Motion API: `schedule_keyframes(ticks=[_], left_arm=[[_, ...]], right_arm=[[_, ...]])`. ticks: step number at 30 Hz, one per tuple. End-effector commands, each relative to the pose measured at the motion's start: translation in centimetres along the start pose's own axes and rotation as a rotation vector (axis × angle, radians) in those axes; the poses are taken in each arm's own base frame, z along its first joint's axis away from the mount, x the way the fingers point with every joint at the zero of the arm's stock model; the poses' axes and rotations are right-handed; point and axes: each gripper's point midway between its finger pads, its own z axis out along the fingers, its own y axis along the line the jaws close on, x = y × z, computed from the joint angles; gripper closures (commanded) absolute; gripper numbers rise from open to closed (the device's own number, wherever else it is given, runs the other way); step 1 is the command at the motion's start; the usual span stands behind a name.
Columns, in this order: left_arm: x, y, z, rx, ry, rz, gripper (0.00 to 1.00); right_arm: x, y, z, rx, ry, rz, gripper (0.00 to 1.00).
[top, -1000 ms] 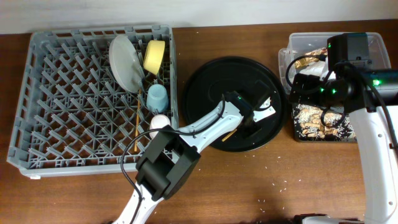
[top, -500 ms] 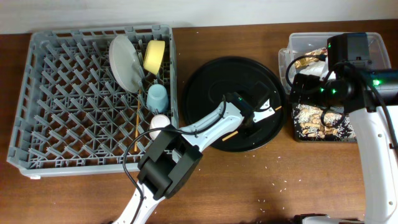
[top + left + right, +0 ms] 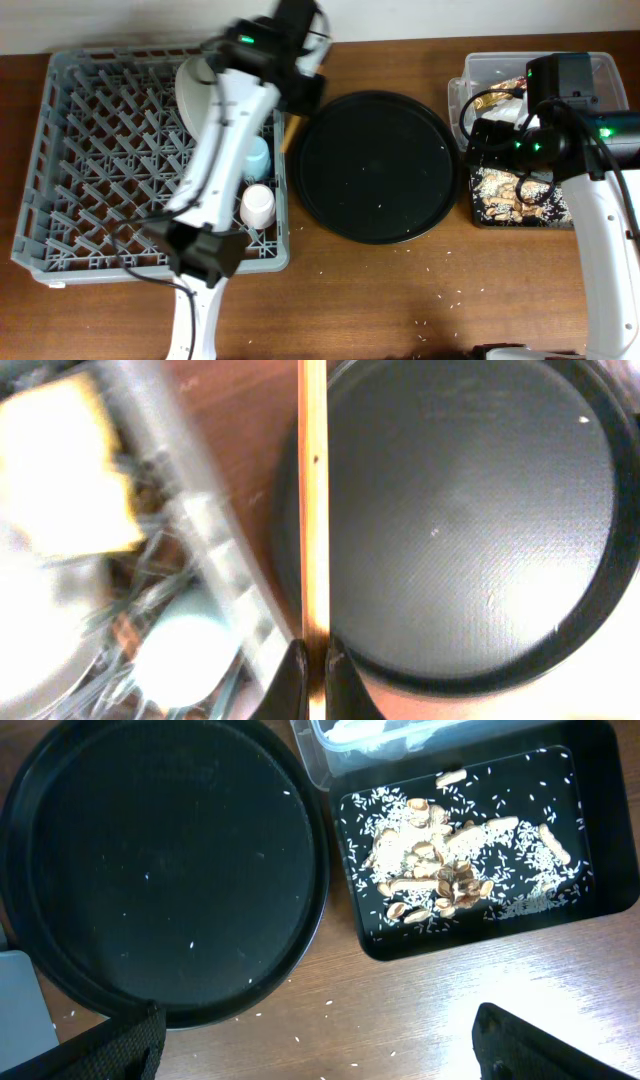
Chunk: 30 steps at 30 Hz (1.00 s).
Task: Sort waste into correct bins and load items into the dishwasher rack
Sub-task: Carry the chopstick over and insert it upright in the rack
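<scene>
My left gripper (image 3: 313, 665) is shut on a thin wooden chopstick (image 3: 313, 510) and holds it over the gap between the grey dishwasher rack (image 3: 100, 200) and the round black tray (image 3: 375, 165). In the overhead view the left gripper (image 3: 300, 92) is at the rack's far right corner. The rack holds the grey-white plate (image 3: 192, 95), the light blue cup (image 3: 258, 155) and the pale pink cup (image 3: 258, 205). A blurred yellow bowl (image 3: 80, 470) shows in the left wrist view. My right gripper (image 3: 315, 1040) is open and empty beside the shallow black tray (image 3: 600, 840) holding beige food scraps (image 3: 440, 870) and rice.
The clear tub (image 3: 600, 70) stands behind the shallow black tray and holds a gold foil wrapper (image 3: 500, 95). The round black tray (image 3: 150, 860) carries only a few rice grains. Loose rice grains (image 3: 440, 300) lie on the wooden table near the front.
My left arm has swung from the round black tray up and left to the rack's far right corner, carrying the chopstick off the tray. The right arm has not moved.
</scene>
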Motion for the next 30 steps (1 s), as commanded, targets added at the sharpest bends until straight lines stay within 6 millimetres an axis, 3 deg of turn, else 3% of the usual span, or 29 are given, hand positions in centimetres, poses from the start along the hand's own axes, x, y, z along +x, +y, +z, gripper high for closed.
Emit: schedule_keyframes(ticks=[1, 4, 7, 8, 10, 12, 14, 18, 23, 26, 29, 30], left_arm=[[1.6, 5.3, -4.8, -0.048, -0.016, -0.166, 1.0], [3.6, 8.4, -7.2, -0.079, -0.008, -0.239, 1.0], [9.0, 11.7, -7.7, -0.192, 0.116, -0.362, 1.0], [10.3, 12.4, -7.0, -0.217, 0.156, -0.401, 1.0], [11.1, 12.5, -4.7, -0.213, 0.199, -0.418, 1.0], [12.0, 12.7, -1.2, -0.213, 0.239, -0.414, 1.0], [14.4, 14.4, 3.0, -0.241, 0.285, -0.45, 1.0], [15.2, 15.2, 5.4, -0.244, 0.279, -0.458, 0.99], [14.9, 15.3, 6.1, -0.243, 0.258, -0.453, 0.62], [14.6, 14.5, 6.1, -0.186, 0.249, -0.464, 0.49], [13.4, 14.4, 4.5, -0.125, 0.22, -0.495, 0.49], [12.7, 14.5, 3.0, -0.122, 0.203, -0.5, 0.49]], right_arm=[[-0.1, -0.5, 0.0, 0.021, -0.004, 0.007, 0.02], [-0.1, -0.5, 0.0, 0.021, -0.004, 0.007, 0.02], [-0.1, -0.5, 0.0, 0.021, -0.004, 0.007, 0.02], [-0.1, -0.5, 0.0, 0.021, -0.004, 0.007, 0.02], [-0.1, -0.5, 0.0, 0.021, -0.004, 0.007, 0.02], [-0.1, -0.5, 0.0, 0.021, -0.004, 0.007, 0.02], [-0.1, -0.5, 0.0, 0.021, -0.004, 0.007, 0.01], [-0.1, -0.5, 0.0, 0.021, -0.004, 0.007, 0.02], [-0.1, -0.5, 0.0, 0.021, -0.004, 0.007, 0.01], [-0.1, -0.5, 0.0, 0.021, -0.004, 0.007, 0.01], [-0.1, -0.5, 0.0, 0.021, -0.004, 0.007, 0.01], [-0.1, -0.5, 0.0, 0.021, -0.004, 0.007, 0.02]])
